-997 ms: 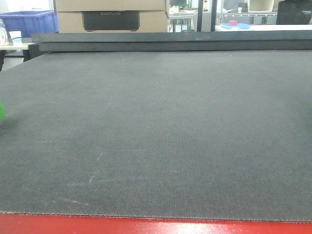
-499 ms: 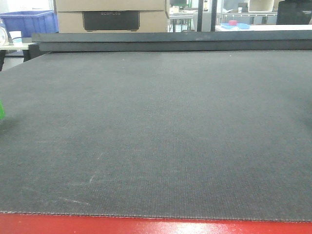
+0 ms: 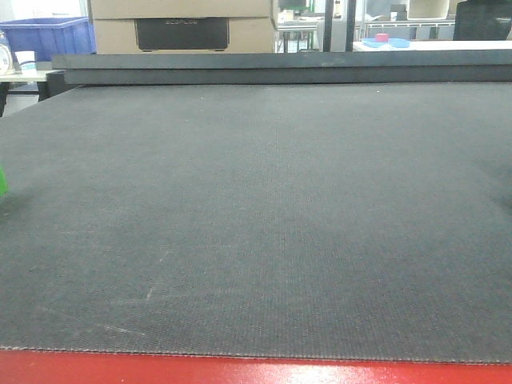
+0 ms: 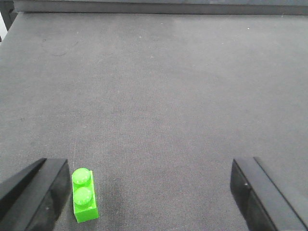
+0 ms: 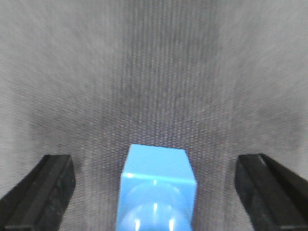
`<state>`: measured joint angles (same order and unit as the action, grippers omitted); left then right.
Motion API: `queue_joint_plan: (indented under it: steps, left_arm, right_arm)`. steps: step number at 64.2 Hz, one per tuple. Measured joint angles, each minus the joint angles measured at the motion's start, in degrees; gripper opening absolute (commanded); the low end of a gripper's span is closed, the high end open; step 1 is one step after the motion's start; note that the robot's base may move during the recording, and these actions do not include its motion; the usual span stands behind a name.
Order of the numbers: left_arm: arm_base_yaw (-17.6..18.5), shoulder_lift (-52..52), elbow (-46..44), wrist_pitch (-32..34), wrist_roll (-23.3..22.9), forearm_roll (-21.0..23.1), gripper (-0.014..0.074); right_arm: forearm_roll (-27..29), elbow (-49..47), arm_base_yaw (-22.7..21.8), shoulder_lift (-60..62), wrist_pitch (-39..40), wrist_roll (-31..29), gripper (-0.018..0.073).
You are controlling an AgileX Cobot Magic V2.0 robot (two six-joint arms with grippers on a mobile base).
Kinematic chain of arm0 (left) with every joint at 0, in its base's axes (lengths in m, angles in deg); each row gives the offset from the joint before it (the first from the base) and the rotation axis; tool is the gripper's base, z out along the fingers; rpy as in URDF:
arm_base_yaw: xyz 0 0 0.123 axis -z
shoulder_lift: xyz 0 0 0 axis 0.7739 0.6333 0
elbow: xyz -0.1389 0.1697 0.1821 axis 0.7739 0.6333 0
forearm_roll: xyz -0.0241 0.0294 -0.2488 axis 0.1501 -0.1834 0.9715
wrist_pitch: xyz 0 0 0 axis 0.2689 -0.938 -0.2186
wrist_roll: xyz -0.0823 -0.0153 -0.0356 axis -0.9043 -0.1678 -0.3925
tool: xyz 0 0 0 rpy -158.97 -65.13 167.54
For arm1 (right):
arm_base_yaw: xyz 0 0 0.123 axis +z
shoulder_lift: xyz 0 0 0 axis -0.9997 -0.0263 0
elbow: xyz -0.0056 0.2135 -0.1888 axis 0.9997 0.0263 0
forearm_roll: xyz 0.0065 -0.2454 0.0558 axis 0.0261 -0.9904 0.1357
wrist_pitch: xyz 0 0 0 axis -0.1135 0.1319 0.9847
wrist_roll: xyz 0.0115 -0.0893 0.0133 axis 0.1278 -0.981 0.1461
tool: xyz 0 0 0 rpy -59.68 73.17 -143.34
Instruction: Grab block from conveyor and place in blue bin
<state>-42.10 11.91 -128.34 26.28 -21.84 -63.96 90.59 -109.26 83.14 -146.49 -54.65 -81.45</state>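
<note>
The small bright green block (image 4: 84,195), with two studs, lies on the dark woven conveyor belt (image 4: 159,86). In the left wrist view it sits just inside the left finger (image 4: 36,192) of my open left gripper (image 4: 149,192), and I cannot tell if it touches the finger. In the front view only a green sliver of the block (image 3: 2,181) shows at the left edge of the belt (image 3: 264,208). My right gripper (image 5: 154,192) is open low over the belt. A light blue block (image 5: 156,187) lies between its fingers, apart from both. The blue bin (image 3: 48,36) stands at the far left behind the belt.
The dark raised end rail (image 3: 280,68) runs across the back of the belt. The red frame edge (image 3: 256,372) lies along the front. A cardboard box (image 3: 182,24) stands behind the rail. A pink-red object on a blue dish (image 3: 382,38) sits far back right.
</note>
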Motion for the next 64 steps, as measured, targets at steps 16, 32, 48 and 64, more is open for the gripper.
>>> queue_joint_plan:
  steps: [16,32,48,64]
  left_arm:
    - [0.0,0.0,0.0,-0.72,0.0,0.0,0.058]
    - [-0.12,3.07,-4.56,-7.29,0.0,-2.14,0.058]
    - [-7.31,16.38,-16.83,-20.18,0.25,-3.34,0.058]
    - [-11.95,33.09,-24.95,-26.67,4.28,-3.34,0.058]
  right_arm:
    - [0.0,0.08,0.0,-0.88,0.48,0.0,-0.0012]
    - [0.97,0.12,0.0,0.83,-0.96,0.0,-0.0154]
    - [2.63,0.21,2.56,10.1,-1.05,0.0,-0.0154]
    - [3.31,0.21,10.7,18.59,-0.71,0.0,-0.0154]
